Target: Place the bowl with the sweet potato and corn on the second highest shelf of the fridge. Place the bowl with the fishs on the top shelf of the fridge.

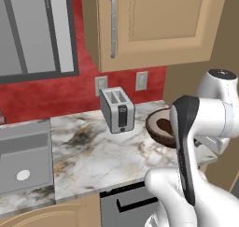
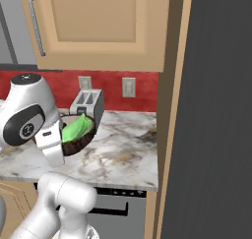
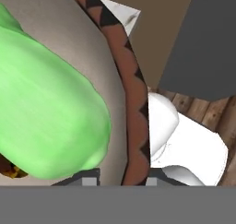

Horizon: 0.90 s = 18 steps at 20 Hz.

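Up close, gripper [image 3: 123, 179] fingers clamped on the rim of the small dark brown bowl [image 2: 78, 140], lime-green corn [image 2: 77, 127] inside, toaster [image 2: 87, 104] just behind, marble counter [image 2: 125, 154] beneath.

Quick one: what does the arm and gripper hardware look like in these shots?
A glossy white arm with rounded, bulbous links and dark grey joint panels; one round dark joint cap carries a small pale marking. No cables visible. The gripper shows as two small dark grey finger tips.

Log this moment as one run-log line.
phase: bowl grasped | gripper: shut on bowl rim | bowl with the sweet potato and corn: near toaster | corn: inside bowl | fridge: door open
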Available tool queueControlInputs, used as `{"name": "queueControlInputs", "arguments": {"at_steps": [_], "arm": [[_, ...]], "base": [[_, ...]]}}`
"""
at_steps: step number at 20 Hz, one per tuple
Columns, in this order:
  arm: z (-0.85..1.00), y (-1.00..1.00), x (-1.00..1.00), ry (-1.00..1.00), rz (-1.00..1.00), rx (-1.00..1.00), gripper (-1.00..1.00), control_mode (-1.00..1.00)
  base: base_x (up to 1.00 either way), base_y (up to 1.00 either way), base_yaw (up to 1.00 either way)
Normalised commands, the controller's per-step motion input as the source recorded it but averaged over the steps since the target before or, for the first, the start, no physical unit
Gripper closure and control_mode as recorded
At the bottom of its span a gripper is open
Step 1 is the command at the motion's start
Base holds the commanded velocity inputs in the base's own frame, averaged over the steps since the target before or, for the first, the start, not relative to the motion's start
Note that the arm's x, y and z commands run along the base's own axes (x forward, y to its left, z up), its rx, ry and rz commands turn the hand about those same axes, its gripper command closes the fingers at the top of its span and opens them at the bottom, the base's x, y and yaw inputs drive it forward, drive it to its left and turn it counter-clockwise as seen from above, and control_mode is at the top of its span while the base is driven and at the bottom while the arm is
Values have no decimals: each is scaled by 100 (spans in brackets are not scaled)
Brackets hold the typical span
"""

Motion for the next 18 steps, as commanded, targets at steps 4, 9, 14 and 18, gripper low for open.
{"name": "queueControlInputs", "arguments": {"at_steps": [4, 9, 14, 18], "arm": [[0, 0, -7, 0, 0, 0, 100, -100], [0, 0, -55, -11, 0, 0, 100, -100], [0, 0, -18, 0, 0, 0, 100, -100], [0, 0, -22, -1, 0, 0, 100, 100]], "base": [[0, 0, 0], [0, 0, 0], [0, 0, 0], [-75, -1, 0]]}}
